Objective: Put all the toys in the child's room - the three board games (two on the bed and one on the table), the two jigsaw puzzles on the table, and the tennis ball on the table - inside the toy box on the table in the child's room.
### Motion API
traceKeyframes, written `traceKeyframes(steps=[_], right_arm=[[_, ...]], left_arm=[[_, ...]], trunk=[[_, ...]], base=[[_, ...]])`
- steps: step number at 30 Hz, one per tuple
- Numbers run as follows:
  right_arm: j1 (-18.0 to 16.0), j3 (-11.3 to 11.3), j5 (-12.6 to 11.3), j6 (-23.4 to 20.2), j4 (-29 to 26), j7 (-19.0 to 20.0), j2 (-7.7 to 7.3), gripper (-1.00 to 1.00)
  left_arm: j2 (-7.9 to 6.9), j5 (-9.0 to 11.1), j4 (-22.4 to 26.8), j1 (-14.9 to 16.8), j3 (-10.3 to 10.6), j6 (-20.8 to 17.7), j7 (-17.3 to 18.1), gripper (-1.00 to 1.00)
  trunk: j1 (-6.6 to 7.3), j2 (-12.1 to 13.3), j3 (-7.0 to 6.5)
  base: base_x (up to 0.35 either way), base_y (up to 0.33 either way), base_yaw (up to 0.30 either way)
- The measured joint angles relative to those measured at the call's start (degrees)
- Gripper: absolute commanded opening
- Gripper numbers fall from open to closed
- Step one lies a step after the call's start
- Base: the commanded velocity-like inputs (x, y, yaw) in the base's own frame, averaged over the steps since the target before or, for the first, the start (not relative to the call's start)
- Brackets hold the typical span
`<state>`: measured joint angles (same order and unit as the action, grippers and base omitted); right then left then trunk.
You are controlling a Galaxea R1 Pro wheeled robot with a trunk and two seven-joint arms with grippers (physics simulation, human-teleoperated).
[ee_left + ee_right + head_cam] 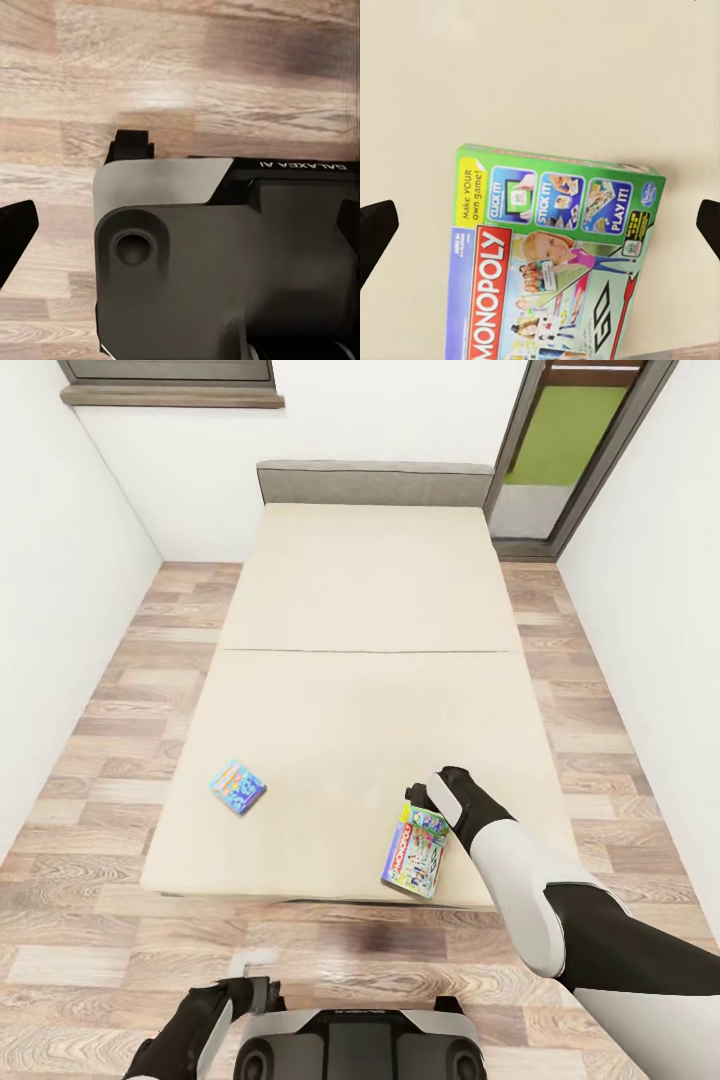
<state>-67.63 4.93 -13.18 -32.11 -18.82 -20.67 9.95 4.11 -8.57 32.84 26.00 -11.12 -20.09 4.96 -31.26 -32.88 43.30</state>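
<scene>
Two board games lie on the bed point(360, 690) in front of you. The small blue board game point(237, 787) sits flat toward the left of the mattress, near the foot edge, well apart from either arm; its printing is too small to read in the head view. The green Monopoly box point(415, 850) lies flat close to the foot edge on the right side.

Your right gripper point(436, 797) hangs over the far end of the Monopoly box. In the head view the wrist covers the fingers, so you cannot judge contact from there. In the right wrist view the two fingertips point(376, 236) appear at opposite edges of the frame, spread wide, with the Monopoly box point(559, 255) lying between them and untouched (the box's near end is cut off by the frame edge). Read this gripper as spread apart and holding nothing.

Your left gripper point(250, 992) hangs low beside the robot base point(360, 1045), above the wooden floor point(90, 920). In the left wrist view one dark fingertip point(15, 232) shows at one edge and a sliver of the other at the opposite edge, so it is spread wide too; the base point(225, 255) hides much of the floor point(180, 75) behind it.

A doorway point(565, 450) stands at the far right corner, cut off by the frame.
</scene>
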Motion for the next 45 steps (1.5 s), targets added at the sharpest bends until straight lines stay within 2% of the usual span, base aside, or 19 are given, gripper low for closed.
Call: traceKeyframes(steps=[4,10,27,45], right_arm=[[0.0,0.0,0.0,0.1,0.0,0.0,0.0,1.0],[0.1,0.0,0.0,0.2,0.0,0.0,0.0,1.0],[0.1,0.0,0.0,0.3,-0.1,0.1,0.0,1.0],[0.1,0.1,0.0,0.4,-0.1,0.1,0.0,1.0]], left_arm=[[0.26,0.0,-0.2,3.2,-0.1,-1.7,0.0,1.0],[0.25,0.0,-0.6,4.5,-0.2,-1.6,-0.1,1.0],[0.6,-0.1,-0.7,4.8,-0.1,-1.6,0.0,1.0],[0.73,-0.2,-0.7,4.8,0.0,-1.6,0.0,1.0]], trunk=[[0.0,0.0,0.0],[0.0,0.0,0.0],[0.0,0.0,0.07],[0.0,0.0,1.58]], base=[[0.0,0.0,0.0],[0.0,0.0,0.0],[0.0,0.0,0.0],[0.0,0.0,0.0]])
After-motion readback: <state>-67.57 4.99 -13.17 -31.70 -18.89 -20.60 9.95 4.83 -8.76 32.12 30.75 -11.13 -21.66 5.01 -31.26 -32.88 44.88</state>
